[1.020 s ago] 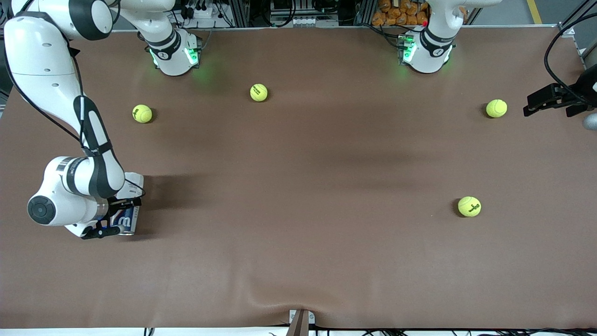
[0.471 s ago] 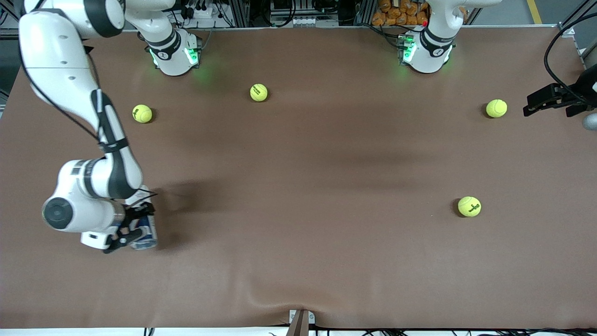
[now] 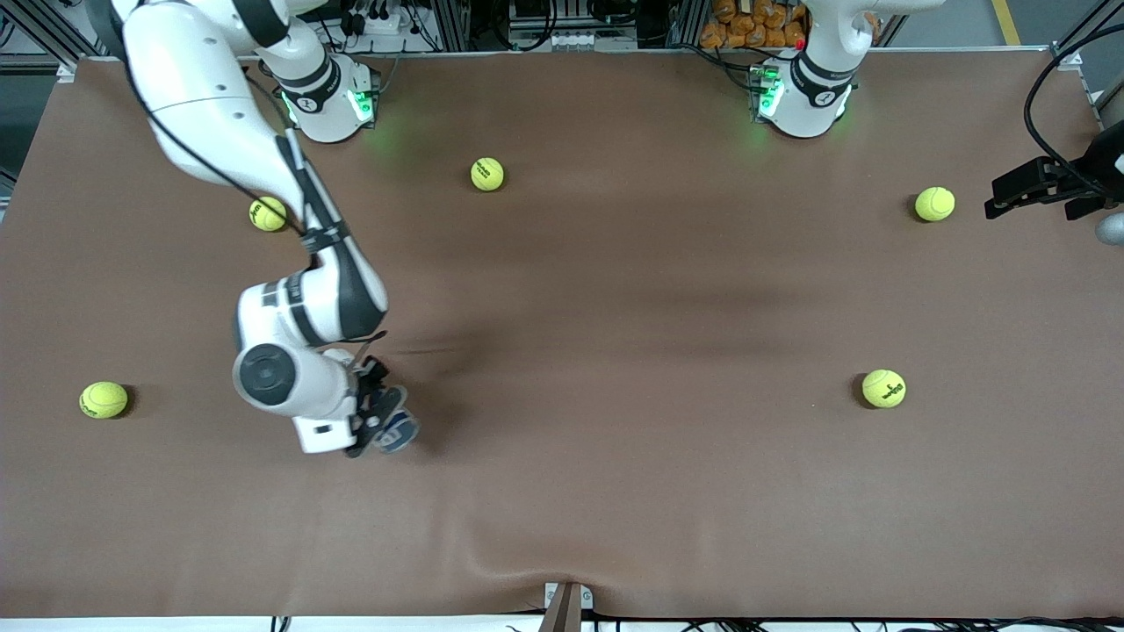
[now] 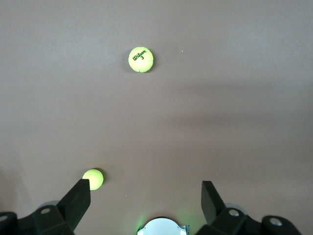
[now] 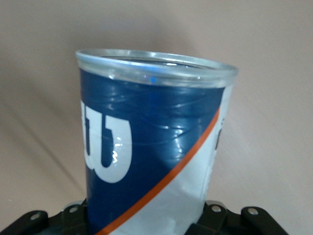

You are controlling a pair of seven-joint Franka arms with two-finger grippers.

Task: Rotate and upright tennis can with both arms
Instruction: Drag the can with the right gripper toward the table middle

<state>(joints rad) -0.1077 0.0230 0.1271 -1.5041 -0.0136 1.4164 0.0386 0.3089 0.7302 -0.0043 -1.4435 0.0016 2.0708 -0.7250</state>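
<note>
The tennis can, dark blue and white with a white W, an orange stripe and a clear rim, is held in my right gripper, which is shut on its lower body. In the front view the right gripper is over the table near the front camera, and only the can's blue end shows beside the wrist. My left gripper hangs open and empty over the left arm's end of the table; its fingers stand wide apart in the left wrist view.
Several yellow-green tennis balls lie on the brown table: one at the right arm's end, one partly hidden by the right arm, one near the bases, one beside the left gripper, one nearer the camera.
My right arm has carried the can from the right arm's end of the table toward the middle, uncovering a ball there. The left arm has not moved.
</note>
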